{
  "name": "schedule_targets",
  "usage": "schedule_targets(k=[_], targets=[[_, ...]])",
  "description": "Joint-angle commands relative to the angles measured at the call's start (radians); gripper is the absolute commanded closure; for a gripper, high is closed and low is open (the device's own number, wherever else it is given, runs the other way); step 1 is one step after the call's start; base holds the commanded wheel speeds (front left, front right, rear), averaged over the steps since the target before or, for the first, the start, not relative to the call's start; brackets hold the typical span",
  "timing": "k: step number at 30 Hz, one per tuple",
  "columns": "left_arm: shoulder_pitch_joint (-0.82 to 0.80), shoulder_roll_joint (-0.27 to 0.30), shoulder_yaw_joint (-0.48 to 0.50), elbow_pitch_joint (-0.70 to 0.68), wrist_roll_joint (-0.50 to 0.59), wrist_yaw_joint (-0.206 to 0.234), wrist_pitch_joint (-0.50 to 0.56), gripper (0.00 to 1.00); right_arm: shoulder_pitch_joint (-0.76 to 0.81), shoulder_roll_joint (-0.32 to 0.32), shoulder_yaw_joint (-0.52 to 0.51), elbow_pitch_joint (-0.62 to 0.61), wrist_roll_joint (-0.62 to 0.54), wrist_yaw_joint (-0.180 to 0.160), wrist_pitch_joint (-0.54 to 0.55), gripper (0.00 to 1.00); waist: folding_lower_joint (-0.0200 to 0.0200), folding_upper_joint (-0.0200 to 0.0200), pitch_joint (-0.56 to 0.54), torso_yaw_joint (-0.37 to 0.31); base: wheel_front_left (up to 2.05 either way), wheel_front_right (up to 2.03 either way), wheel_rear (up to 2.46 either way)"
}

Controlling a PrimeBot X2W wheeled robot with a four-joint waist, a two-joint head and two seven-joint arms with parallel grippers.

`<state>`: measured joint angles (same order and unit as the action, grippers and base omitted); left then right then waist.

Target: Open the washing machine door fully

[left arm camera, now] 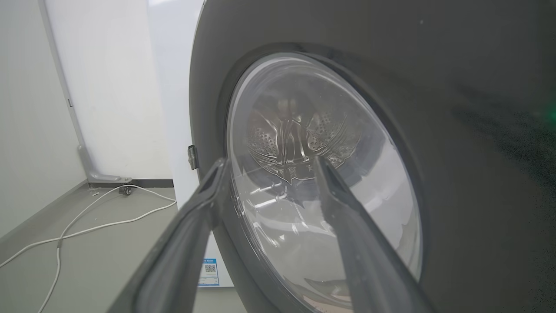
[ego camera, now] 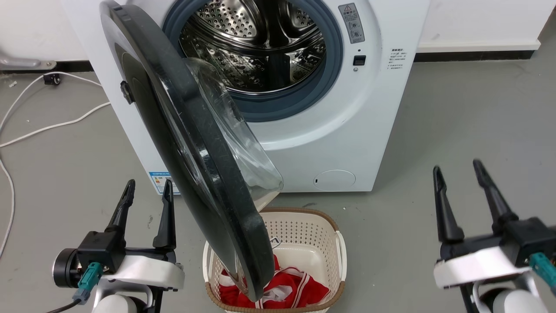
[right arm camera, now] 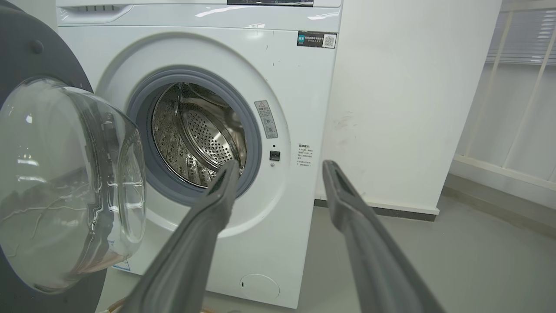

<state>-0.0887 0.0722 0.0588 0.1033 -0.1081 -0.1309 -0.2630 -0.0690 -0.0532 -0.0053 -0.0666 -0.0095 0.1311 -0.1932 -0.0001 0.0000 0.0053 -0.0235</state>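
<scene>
Glossy black at its rim, the washing machine door (ego camera: 204,174) is standing swung out from the steel drum (ego camera: 260,43) across the frame centre, above a laundry basket (ego camera: 304,230), while the left gripper (ego camera: 149,184) at lower left and the right gripper (ego camera: 457,166) at lower right are hanging released, grasping nothing.

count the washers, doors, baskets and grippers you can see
washing machine: 1
washing machine door: 1
basket: 1
grippers: 2 (left gripper, right gripper)
total: 5
</scene>
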Motion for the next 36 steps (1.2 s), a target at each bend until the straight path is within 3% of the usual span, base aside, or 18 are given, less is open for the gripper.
schedule_targets(k=[1, 8, 24, 25, 36], targets=[[-0.007, 0.002, -0.002, -0.003, 0.008, 0.000, -0.002, 0.00, 0.036, 0.004, 0.003, -0.003, -0.002, -0.001, 0.009, 0.00, 0.0001, 0.0000, 0.001, 0.001, 0.00, 0.00, 0.00], [-0.007, 0.007, 0.000, -0.004, 0.007, 0.000, -0.002, 0.00, 0.073, 0.004, 0.002, 0.062, 0.060, -0.001, 0.000, 0.00, 0.0001, 0.0000, 0.007, -0.003, 0.00, 0.00, 0.00], [-0.001, 0.003, 0.001, 0.002, 0.003, 0.000, -0.002, 0.00, 0.034, 0.005, 0.003, 0.110, 0.079, -0.001, -0.023, 0.00, 0.0001, 0.0000, 0.013, -0.006, 0.00, 0.00, 0.00], [0.000, 0.007, -0.006, 0.010, -0.005, 0.000, -0.002, 1.00, 0.031, 0.005, 0.005, 0.111, 0.078, -0.001, -0.025, 0.00, 0.0001, 0.0000, 0.013, -0.006, 0.00, 0.00, 0.00], [-0.025, -0.002, 0.023, -0.069, -0.016, 0.000, -0.002, 1.00, 0.030, 0.005, 0.006, 0.112, 0.089, -0.001, -0.023, 0.00, 0.0001, 0.0000, 0.017, -0.005, 0.00, 0.00, 0.00]])
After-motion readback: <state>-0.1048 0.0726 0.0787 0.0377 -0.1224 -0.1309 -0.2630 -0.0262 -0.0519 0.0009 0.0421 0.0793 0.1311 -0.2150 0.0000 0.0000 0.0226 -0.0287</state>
